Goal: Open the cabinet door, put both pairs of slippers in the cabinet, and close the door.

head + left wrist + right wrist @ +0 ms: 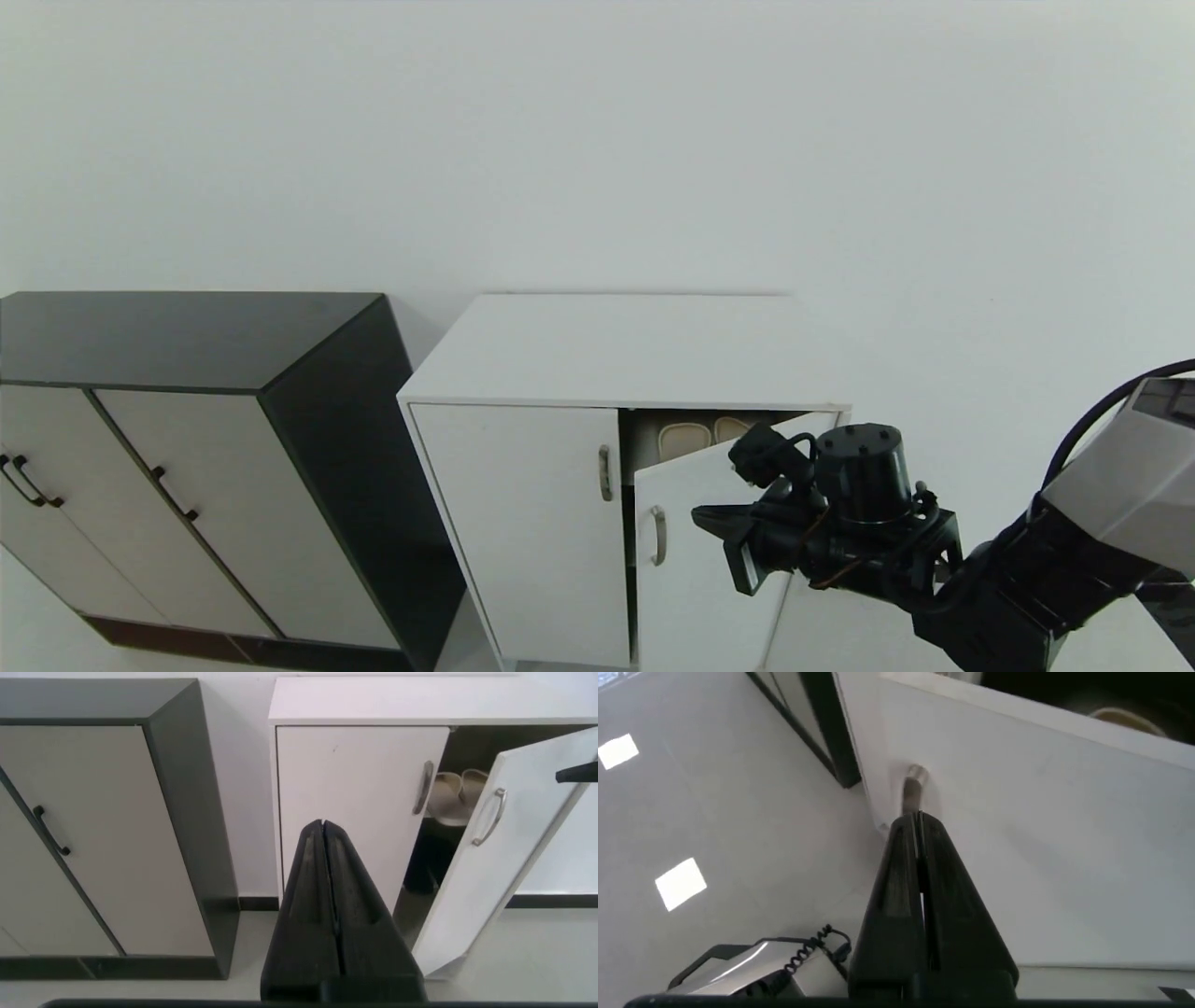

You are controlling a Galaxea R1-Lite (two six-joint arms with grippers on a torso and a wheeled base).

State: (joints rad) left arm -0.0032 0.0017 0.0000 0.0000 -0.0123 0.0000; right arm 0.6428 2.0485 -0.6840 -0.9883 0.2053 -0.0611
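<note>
A plain matt white wall [597, 140] backs everything. Against it stands a boxy dark cabinet [187, 336] with a smooth black top, flat beige doors and thin black handles; its left part is cut off by the frame. Just beside it is the white cabinet [635, 345], smooth and square-edged. Its left door [523, 523] is closed and its right door [681, 597] hangs partly open. The right end effector [915, 821], black and wedge-shaped, has its fingers clenched on nothing, the tip right at the open door's curved metal handle [658, 535]; contact cannot be told. The left end effector [323, 826] is likewise clenched, well back from the cabinet. Inside, pale beige slippers [458, 791] with rounded soles sit behind the door's top edge, partly hidden; a dark shape below is too dim to identify
</note>
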